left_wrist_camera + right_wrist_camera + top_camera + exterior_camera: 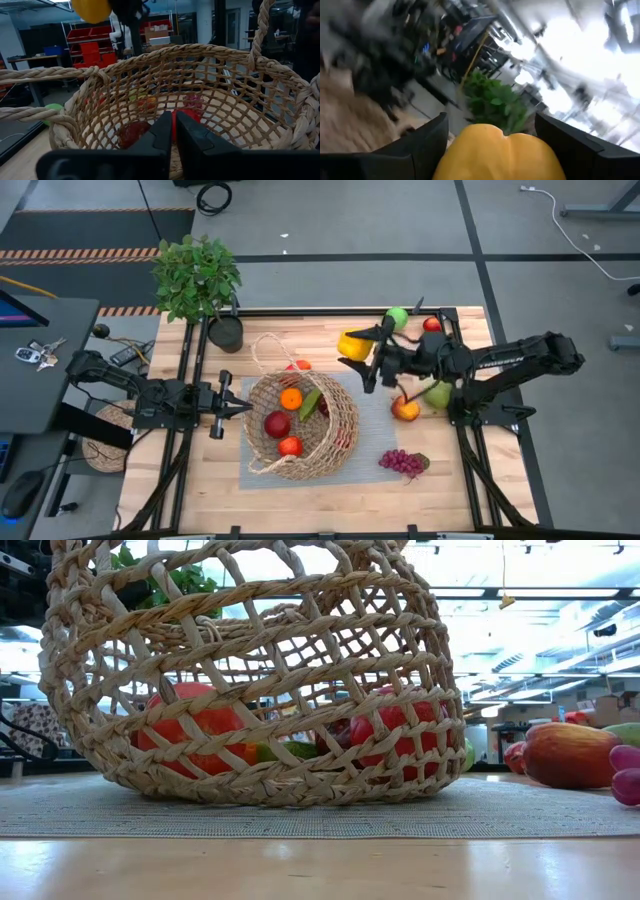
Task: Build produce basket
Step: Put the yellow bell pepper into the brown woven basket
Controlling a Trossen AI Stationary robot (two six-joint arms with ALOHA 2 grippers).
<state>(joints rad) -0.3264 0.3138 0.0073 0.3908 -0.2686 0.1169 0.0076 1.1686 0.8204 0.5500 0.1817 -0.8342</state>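
Above table | right gripper (357, 352) holds yellow piece (352, 343) | low view: basket and fruit

My table (200, 480) is made of light wood, and a grey mat (375, 415) lies on it. A leafy green plant (196, 275) in a dark pot (226, 333) stands at the far corner. A dark desk (40, 360) beside the table has keys (38, 352) on it. The floor (340, 220) is grey with dark lines, and orange and black stripes (80, 252) run across one part. A white cable (585, 240) curls on the floor. Farther off I see red shelves (92, 42) with red bins. Bright lights (540, 600) shine on the ceiling.
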